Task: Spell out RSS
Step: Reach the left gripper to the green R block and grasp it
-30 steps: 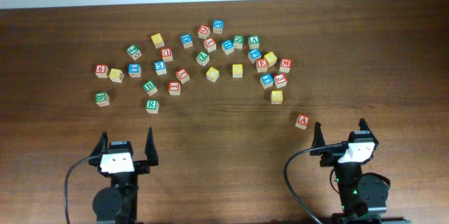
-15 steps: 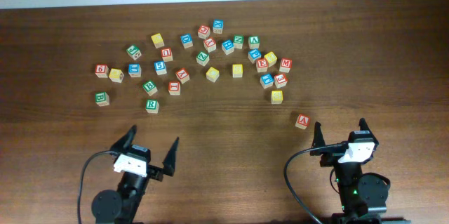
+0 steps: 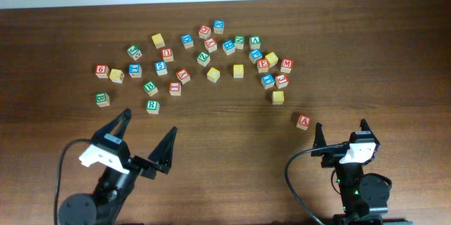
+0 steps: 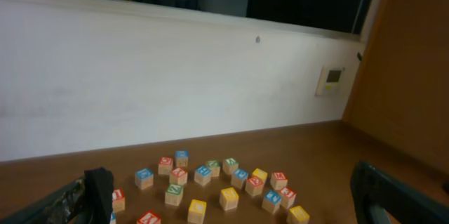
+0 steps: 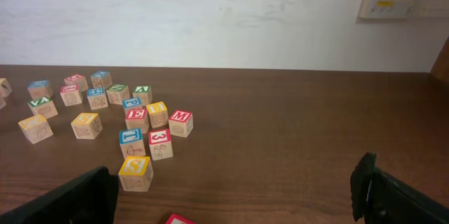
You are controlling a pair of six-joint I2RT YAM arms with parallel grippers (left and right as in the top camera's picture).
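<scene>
A green R block [image 3: 152,105] sits at the front left of the scattered letter blocks. A yellow S block [image 3: 278,96] sits at the front right; it also shows in the right wrist view [image 5: 135,173]. A blue block [image 3: 161,68] seems to bear an S. My left gripper [image 3: 149,124] is open and empty, raised just in front of the R block and turned at an angle; in its wrist view [image 4: 228,182] the blocks lie ahead. My right gripper [image 3: 340,128] is open and empty near the front edge, also seen in its wrist view [image 5: 235,182].
A red A block [image 3: 304,120] lies alone just left of my right gripper. Several other letter blocks [image 3: 225,47] spread in an arc across the back middle of the wooden table [image 3: 394,56]. A white wall [image 5: 210,13] runs behind the table.
My left arm has lifted and swung forward toward the blocks, its gripper turned and still open. The right arm and the blocks have not moved.
</scene>
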